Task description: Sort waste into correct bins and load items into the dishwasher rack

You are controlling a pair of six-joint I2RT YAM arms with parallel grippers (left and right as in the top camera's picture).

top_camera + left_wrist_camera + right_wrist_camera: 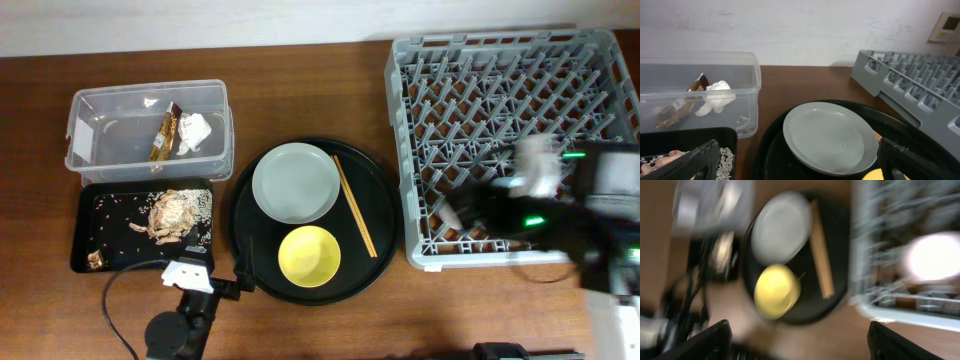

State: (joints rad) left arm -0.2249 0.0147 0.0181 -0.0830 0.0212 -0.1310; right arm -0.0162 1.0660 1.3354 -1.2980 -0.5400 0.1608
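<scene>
The grey-green plate [294, 182], the yellow bowl [309, 256] and the wooden chopsticks [354, 205] lie on a round black tray. The wrapper [165, 134] and the tissue [196, 130] are in the clear box [90, 105]. The food scraps [173, 213] are in the shallow black tray [85, 228]. My left gripper [800, 162] is open and empty, low at the round tray's front-left, facing the plate [830, 137]. My right gripper [800, 340] is open and empty, blurred, above the front of the grey rack [505, 70]. A pale pinkish blur [935, 255] sits in the rack.
The round black tray [385, 235] sits between the bins and the rack. A black cable [115, 300] loops on the table by the left arm's base. The right arm [590, 215] covers the rack's front right corner.
</scene>
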